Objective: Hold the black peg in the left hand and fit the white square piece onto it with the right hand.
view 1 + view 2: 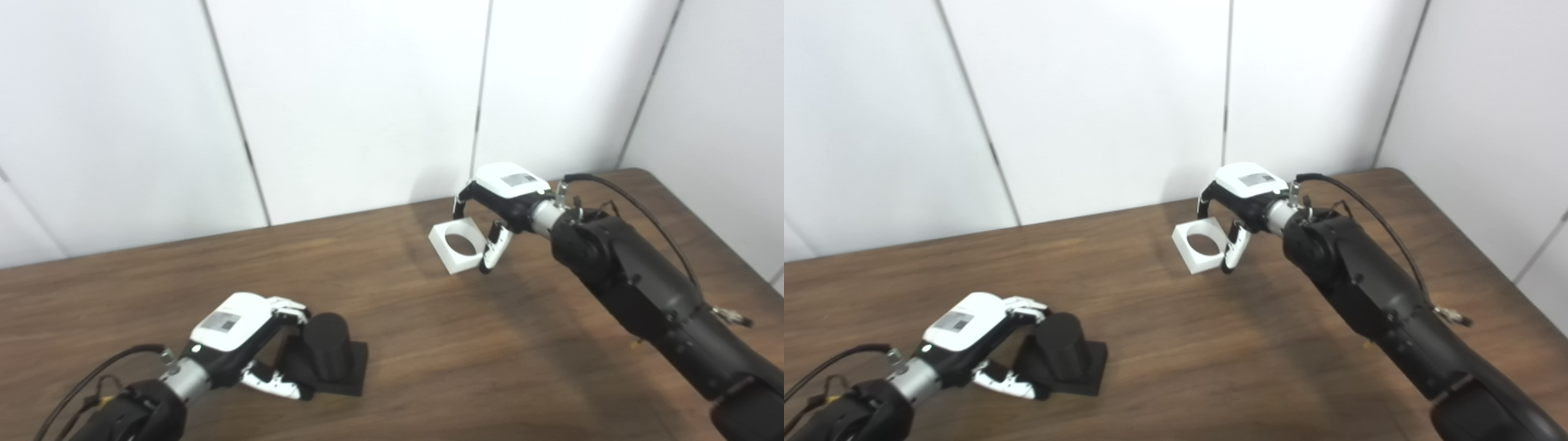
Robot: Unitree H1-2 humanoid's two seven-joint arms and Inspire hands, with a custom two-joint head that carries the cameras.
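At the near left of the wooden table [429, 367], the left hand [245, 343] is wrapped around the black peg [327, 346]. Its fingers [288, 312] curl over the far side near the peg's top, and its thumb [272, 384] presses in from the near side, low by the base, so the hand is closed on the peg. The peg is a short, dark cylinder standing on a flat square black base [352, 373] that lies on the tabletop. Its long axis runs roughly upright, with its round top facing up.

Well apart, toward the far right of the table, the right hand [499, 202] grips the white square piece [454, 246]. Its fingers [460, 205] come down over the piece's far edge, and its thumb [495, 248] clamps the right side. The piece is a flat white block with a round hole through its middle. It is tilted, with the hole's opening facing up and toward the cameras. Whether its lower corner touches the table or hangs just above it cannot be told.
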